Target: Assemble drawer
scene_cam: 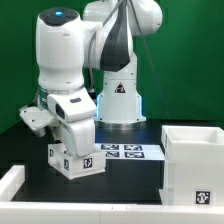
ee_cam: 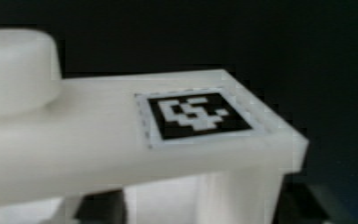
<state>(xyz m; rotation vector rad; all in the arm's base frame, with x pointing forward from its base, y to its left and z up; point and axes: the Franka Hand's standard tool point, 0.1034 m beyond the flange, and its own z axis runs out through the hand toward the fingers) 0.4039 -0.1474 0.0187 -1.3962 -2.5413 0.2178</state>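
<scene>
I see the drawer (scene_cam: pixel 76 161) on the table (scene_cam: pixel 130 183) at the exterior view's left, well apart from the large box (scene_cam: pixel 196 165). The jaws sit right at it; they do not grip it yet.

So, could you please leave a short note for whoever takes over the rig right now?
Gripper: low, right at the drawer. It is not yet clamped on it.
Drawer: at the exterior view's left, beside the marker board, well apart from the large white box at the exterior view's right.
Done: the gripper is at the drawer.
Left: the drawer is not yet in the large white box. It probably needs carrying over and fitting in.
</scene>
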